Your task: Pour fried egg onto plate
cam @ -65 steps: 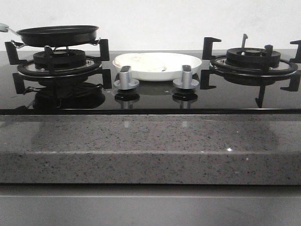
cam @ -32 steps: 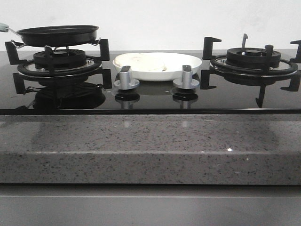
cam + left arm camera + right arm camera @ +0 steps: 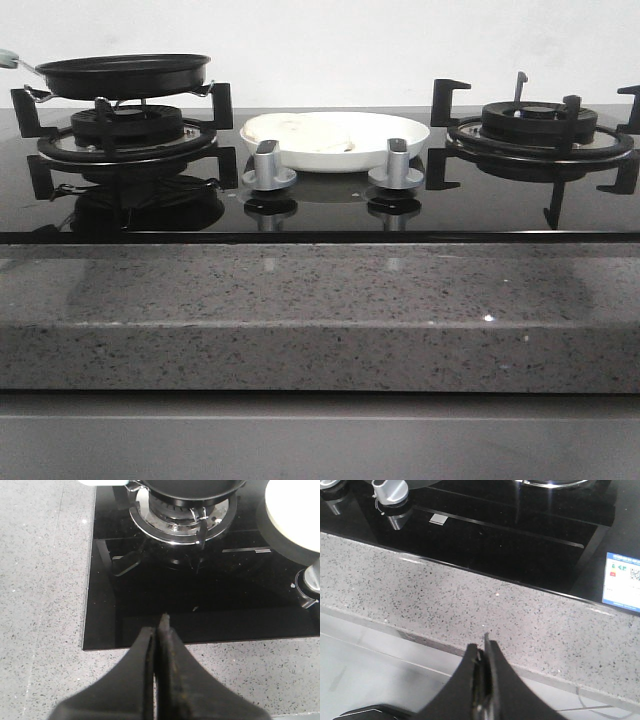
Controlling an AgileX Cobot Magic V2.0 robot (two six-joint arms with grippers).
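Here the speckled grey bench point(image 3: 320, 310) fills the lower half of the front view, and the glossy black stove top point(image 3: 320, 205) runs across the middle of the frame above it. At the right of that frame sits an empty burner point(image 3: 538, 125) with its black pan supports. At the upper left, a black frying pan point(image 3: 123, 74) rests on the other burner point(image 3: 126, 128), its pale handle cut off by the left edge. In the centre of the front view, between the two burners, lies the white plate point(image 3: 395, 135), flat on the stove top behind two silver knobs point(image 3: 268, 165) point(image 3: 395, 165). The fried egg point(image 3: 305, 132), a pale cream disc, lies inside the plate, towards its left side. The pan shows nothing inside it from this low angle.

In the left wrist view, the left tool point(image 3: 159, 630) has its black fingers pressed together with nothing between them; it hangs over the edge where the stove top meets the bench, with the pan's burner at the top of the frame and a slice of the plate at the upper right corner. In the right wrist view, the right tool point(image 3: 485, 647) is likewise pressed together and holds nothing, above the front edge of the bench. Two knobs appear at the upper left of that frame, and a blue and white sticker point(image 3: 621, 584) lies at the right edge.
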